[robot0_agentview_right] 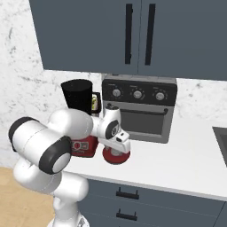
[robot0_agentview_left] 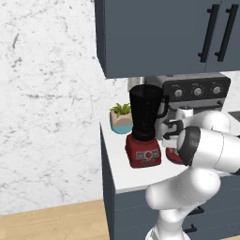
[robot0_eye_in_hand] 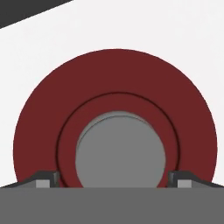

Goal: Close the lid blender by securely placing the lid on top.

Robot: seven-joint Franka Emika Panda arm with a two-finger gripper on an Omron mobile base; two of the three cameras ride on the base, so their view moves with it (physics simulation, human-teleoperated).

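Observation:
The lid (robot0_eye_in_hand: 116, 74), a flat red disc with a grey round centre, lies on the white counter (robot0_agentview_right: 177, 164) just right of the blender (robot0_agentview_left: 146, 112). The blender is a tall dark jar with an open top on a boxy red base (robot0_agentview_left: 143, 152). My gripper (robot0_eye_in_hand: 113, 179) hangs straight down over the lid, and its fingertips (robot0_eye_in_hand: 46, 179) straddle the grey centre with a small gap on each side, so it is open. The right base view has the hand low over the lid (robot0_agentview_right: 116, 156), beside the blender (robot0_agentview_right: 79, 97). From the left base, my arm hides most of the lid (robot0_agentview_left: 172, 155).
A grey-black oven (robot0_agentview_right: 142, 111) with three knobs stands close behind the lid. A potted plant (robot0_agentview_left: 122, 117) sits behind the blender. Dark wall cabinets (robot0_agentview_left: 164, 33) hang low above the jar's top. A sink edge (robot0_agentview_right: 221, 142) lies at far right.

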